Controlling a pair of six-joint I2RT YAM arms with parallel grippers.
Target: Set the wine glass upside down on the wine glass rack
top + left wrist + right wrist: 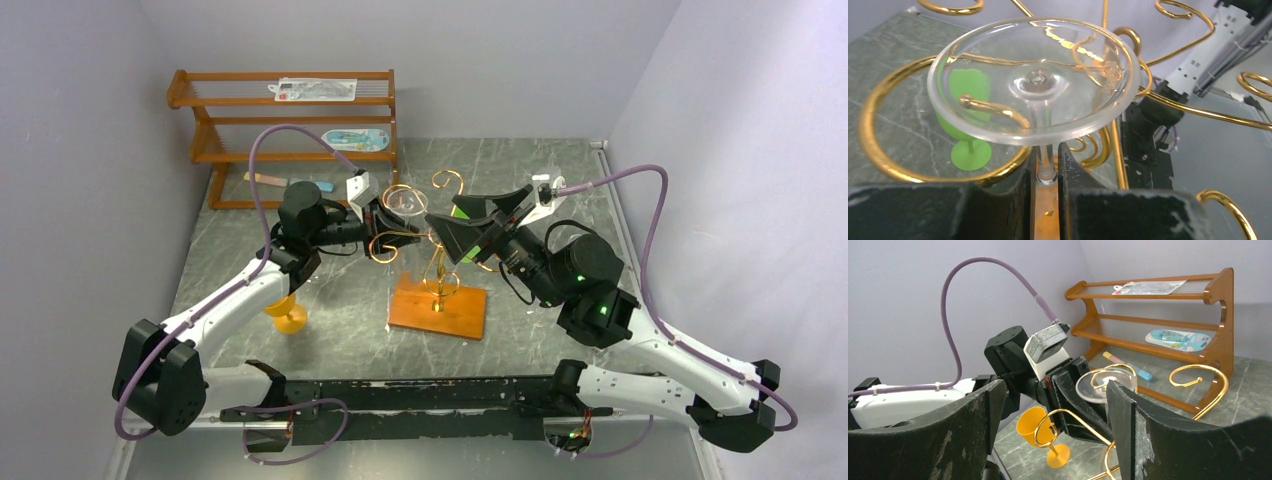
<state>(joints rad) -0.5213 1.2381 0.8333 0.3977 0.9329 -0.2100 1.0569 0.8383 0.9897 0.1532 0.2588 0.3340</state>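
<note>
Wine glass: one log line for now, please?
left tool: shut on wine glass stem | wine glass: upside down among wine glass rack arms | right tool: open, empty

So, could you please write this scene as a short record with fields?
wine glass: clear, foot uppermost, among the gold scrolls of the wine glass rack; hanging or not, cannot tell
left gripper: shut on the wine glass stem
right gripper: open, empty, near the rack
elsewhere: green glass and orange glass upright on the table

Wooden shelf holding possibly packets, orange goblet, green goblet
</note>
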